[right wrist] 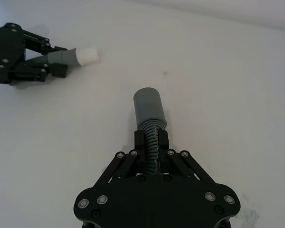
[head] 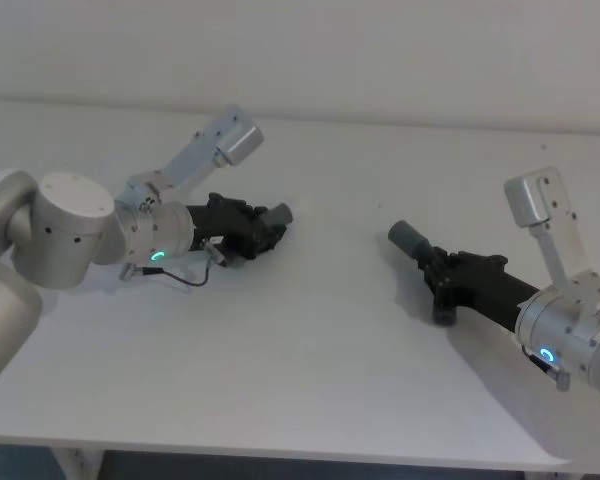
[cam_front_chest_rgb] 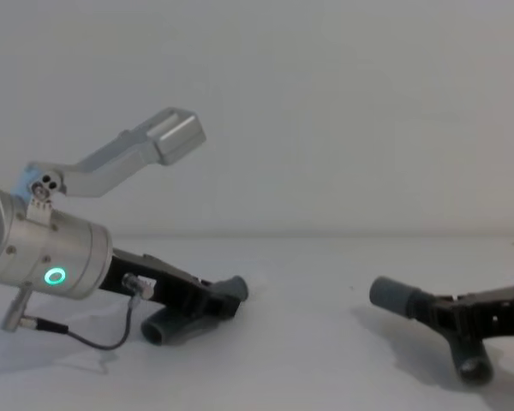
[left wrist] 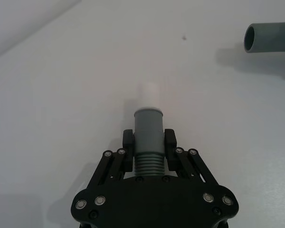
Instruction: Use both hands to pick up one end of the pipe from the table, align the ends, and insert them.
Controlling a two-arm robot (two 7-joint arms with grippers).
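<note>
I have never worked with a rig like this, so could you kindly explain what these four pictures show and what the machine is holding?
It is a two-armed robot at a white table. One picture looks down from its head, one looks across from its chest, and two sit on the wrists, looking along the fingers. The left gripper is shut on one grey tube, gripping its smooth collar; a pale tip sticks out beyond the grey collar. The right gripper is shut on the other tube, whose open collar points toward the left arm. The two tube ends face each other across a stretch of table, not yet joined.
</note>
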